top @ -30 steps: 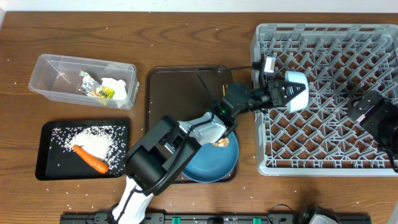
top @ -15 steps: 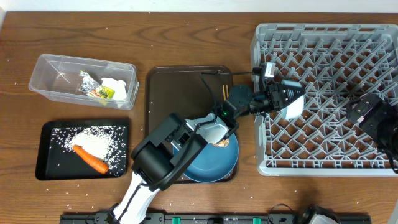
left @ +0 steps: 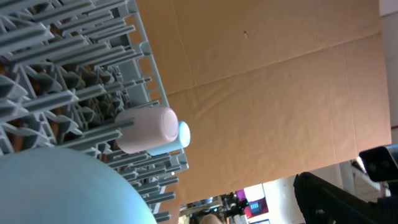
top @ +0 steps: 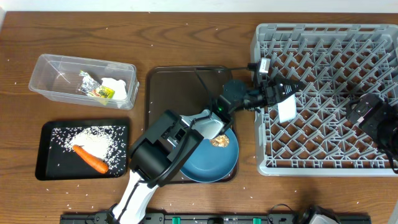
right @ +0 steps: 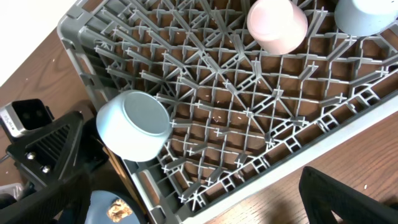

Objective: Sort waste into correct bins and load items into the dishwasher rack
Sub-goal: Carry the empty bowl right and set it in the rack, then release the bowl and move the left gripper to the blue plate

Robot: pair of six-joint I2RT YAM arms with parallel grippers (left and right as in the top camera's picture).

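White bowl [top: 287,109]: we find it inside the dishwasher rack [top: 323,28], just past the rack's left wall and about halfway along it.
Change: a second ago it hung over this same part of the rack with its rounded body toward the overhead camera. Since then we have watched it roll over, and it now shows edge-on and sits lower among the rack's prongs.
Meaning: we judge that the bowl is being stood on its side between the prongs. The placing looks nearly done, and the release has already happened.
Look: it is pale, glossy and almost bluish in the right wrist view. Its foot ring faces that camera and its rim is turned toward the rack's left wall. We expect the surface to be smooth and slippery.
Left gripper [top: 277,92]: it reaches in over the rack's left wall. Its fingers are open and have let go of the bowl's rim.
Pinkish-white cup [right: 277,25] and light blue cup [right: 367,15]: both are already in the rack, side by side and well apart from the bowl.
Right gripper [top: 364,112]: it hangs over the rack's right side. Its claw is wide open.
Blue plate [top: 208,163]: it lies outside the rack, near the left wall, and carries the golden-brown food lump [top: 219,142]. We judge both are still to be handled.
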